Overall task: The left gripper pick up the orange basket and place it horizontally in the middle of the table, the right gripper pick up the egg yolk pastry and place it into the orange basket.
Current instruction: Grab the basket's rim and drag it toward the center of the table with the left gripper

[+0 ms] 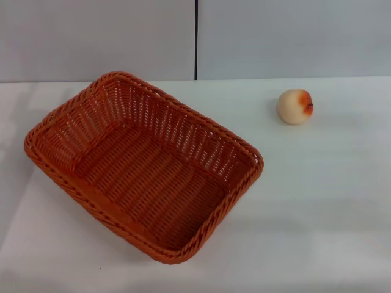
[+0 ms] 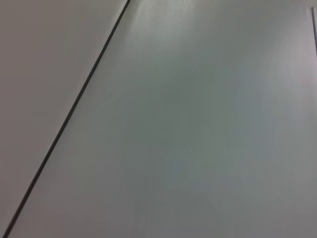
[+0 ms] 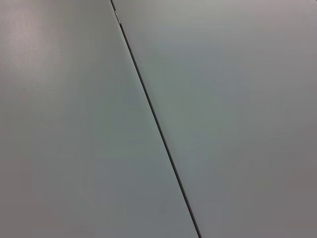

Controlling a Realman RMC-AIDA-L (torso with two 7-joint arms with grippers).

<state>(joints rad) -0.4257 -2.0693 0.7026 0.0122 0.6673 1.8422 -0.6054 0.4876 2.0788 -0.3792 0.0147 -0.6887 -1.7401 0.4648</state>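
- Pale grey wall (image 1: 293, 36) behind, split by 1 thin dark vertical seam (image 1: 196, 36) running down to the far edge of the white bench (image 1: 317, 213).
- Orange basket (image 1: 143, 165) on the left half of the bench, resting flat on its base, open side up, nothing inside.
- Set askew: long sides running from far-left toward near-right, 1 rounded corner close to the near edge of the bench, the opposite corner pointing toward the wall.
- Woven slanted sides and braided rim fully visible, soft shadow under the near-right corner.
- Egg yolk pastry (image 1: 295, 106) on the bare bench toward the far right, well apart from the basket and not touching it.
- Cream-coloured and round, with an orange-red patch on the side turned away from the basket.
- Neither left claw nor right claw visible from the head camera; no arm over the bench.
- Left wrist camera: only flat grey panels and 2 dark slanted seams (image 2: 69, 114), no fingers, so opening of that claw impossible to tell, nothing seen held.
- Right wrist camera: likewise plain grey panels crossed by 1 dark seam (image 3: 153, 116), no fingers, opening impossible to tell, nothing seen held.
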